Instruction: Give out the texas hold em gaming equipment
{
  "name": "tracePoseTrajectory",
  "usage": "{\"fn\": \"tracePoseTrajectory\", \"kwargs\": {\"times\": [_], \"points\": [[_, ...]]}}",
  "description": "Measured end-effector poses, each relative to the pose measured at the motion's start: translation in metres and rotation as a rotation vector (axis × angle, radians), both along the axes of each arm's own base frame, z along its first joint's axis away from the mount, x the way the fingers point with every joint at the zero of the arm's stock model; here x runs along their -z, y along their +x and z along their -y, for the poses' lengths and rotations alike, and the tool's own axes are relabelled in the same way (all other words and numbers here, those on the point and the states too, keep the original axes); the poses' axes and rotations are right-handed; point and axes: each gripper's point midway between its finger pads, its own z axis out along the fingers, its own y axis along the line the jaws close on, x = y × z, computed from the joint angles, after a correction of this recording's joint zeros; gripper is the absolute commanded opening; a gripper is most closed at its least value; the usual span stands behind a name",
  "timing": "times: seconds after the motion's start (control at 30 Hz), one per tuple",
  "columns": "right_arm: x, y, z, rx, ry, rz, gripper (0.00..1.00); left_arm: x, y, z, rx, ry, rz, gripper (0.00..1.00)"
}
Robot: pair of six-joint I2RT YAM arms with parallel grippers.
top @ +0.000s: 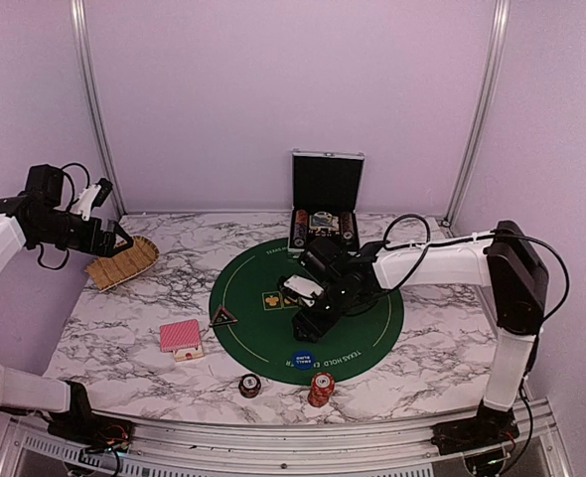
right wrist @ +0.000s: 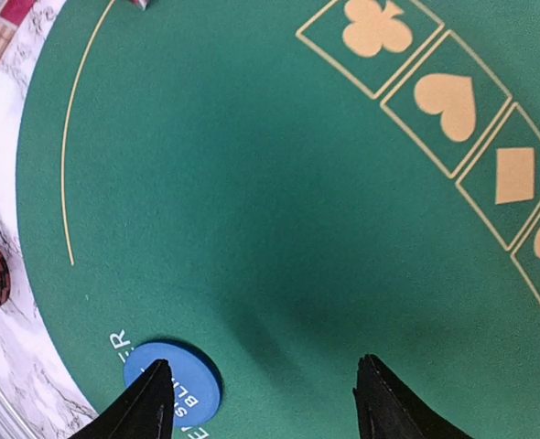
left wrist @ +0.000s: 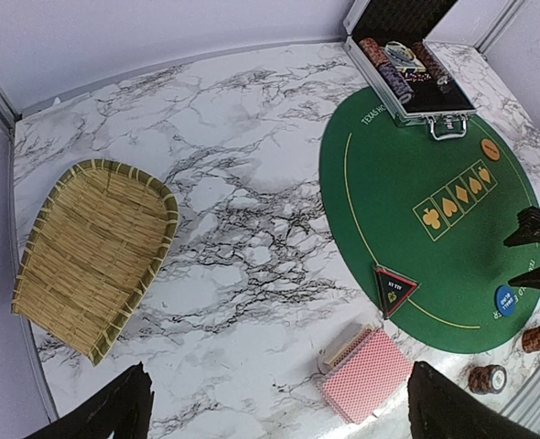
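A blue marker disc (top: 302, 360) lies at the near edge of the green felt mat (top: 263, 338). My right gripper (top: 306, 333) hovers open just over the mat beside it. In the right wrist view one fingertip (right wrist: 149, 402) overlaps the blue disc (right wrist: 171, 384), and nothing sits between the jaws. A red chip stack (top: 320, 390) and a dark chip stack (top: 249, 386) stand on the marble in front of the mat. Red-backed cards (top: 181, 338) lie left of the mat, with a dark triangular token (top: 221, 317) on its left rim. An orange disc (left wrist: 491, 149) rests near the case. My left gripper (top: 119, 238) is raised at far left, open and empty.
An open metal case (top: 325, 209) holding rows of chips stands at the back edge of the mat. A woven straw basket (top: 122, 261) lies at the back left under the left gripper. Purple walls close in the marble table (top: 114, 328).
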Motion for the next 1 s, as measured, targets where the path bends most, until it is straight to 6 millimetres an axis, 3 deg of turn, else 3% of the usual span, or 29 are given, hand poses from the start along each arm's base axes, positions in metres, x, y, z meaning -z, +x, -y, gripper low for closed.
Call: {"fn": "tracePoseTrajectory", "kwargs": {"times": [0.17,0.4,0.73,1.0], "points": [[0.014,-0.017,-0.002,-0.039,-0.058,-0.044,0.66,0.0,0.0,0.0,0.0,0.0,0.0,0.99],[0.019,-0.037,-0.014,-0.094,-0.096,-0.058,0.66,-0.001,-0.001,0.0,0.007,0.007,0.005,0.99],[0.034,-0.05,-0.016,-0.114,-0.2,-0.03,0.64,-0.002,-0.002,0.0,0.013,0.014,0.013,0.99],[0.034,-0.045,-0.011,-0.099,-0.236,0.009,0.54,-0.004,-0.002,0.0,0.014,0.016,0.02,0.99]]}}
